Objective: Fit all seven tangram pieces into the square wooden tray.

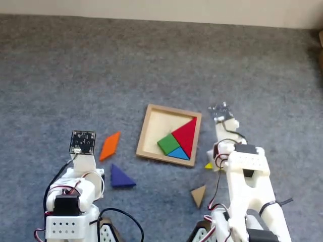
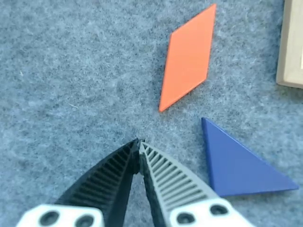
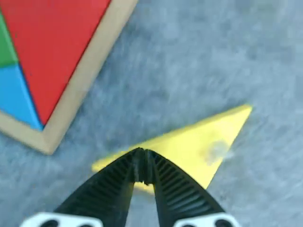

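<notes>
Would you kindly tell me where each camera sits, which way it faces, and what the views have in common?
High view: fixed above the table, looking down on the tray, left arm and right arm.
Left wrist view: on the left wrist, looking down past the shut left gripper at the orange piece and navy triangle.
Right wrist view: on the right wrist, looking down past the shut right gripper at the yellow triangle by the tray.
Shared: all three show the tray.
</notes>
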Controlling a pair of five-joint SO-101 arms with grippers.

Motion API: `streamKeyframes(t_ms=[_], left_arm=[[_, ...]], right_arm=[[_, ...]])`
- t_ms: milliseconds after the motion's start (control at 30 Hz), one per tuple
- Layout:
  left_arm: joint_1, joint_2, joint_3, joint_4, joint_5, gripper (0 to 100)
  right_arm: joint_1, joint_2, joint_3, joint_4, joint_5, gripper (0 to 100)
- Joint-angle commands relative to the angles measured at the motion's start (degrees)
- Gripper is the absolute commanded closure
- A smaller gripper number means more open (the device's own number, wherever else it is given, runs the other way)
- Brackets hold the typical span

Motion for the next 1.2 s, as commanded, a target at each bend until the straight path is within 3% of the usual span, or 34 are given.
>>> streamKeyframes(t_ms=[0, 467, 600, 967, 1167], left_arm=[[-0.75, -2.42, 1.10, 0.18, 0.44, 99], [-0.75, -2.42, 1.10, 0.18, 0.44, 99], [-0.75, -2.42, 1.10, 0.18, 0.44, 99], [-0.75, -2.42, 1.10, 0.18, 0.44, 99], [-0.75, -2.42, 1.10, 0.18, 0.44, 99]], right_arm=[[-0.31, -0.84, -0.66, -7.08, 0.53, 97.8], [-0.13, 0.04, -4.26, -8.13, -3.08, 97.8], [0.22, 4.53, -4.26, -13.67, -3.08, 97.8], [16.75, 18.24, -11.82, -14.90, -2.99, 97.8], [23.96, 18.24, -12.18, -9.27, 4.04, 97.8]])
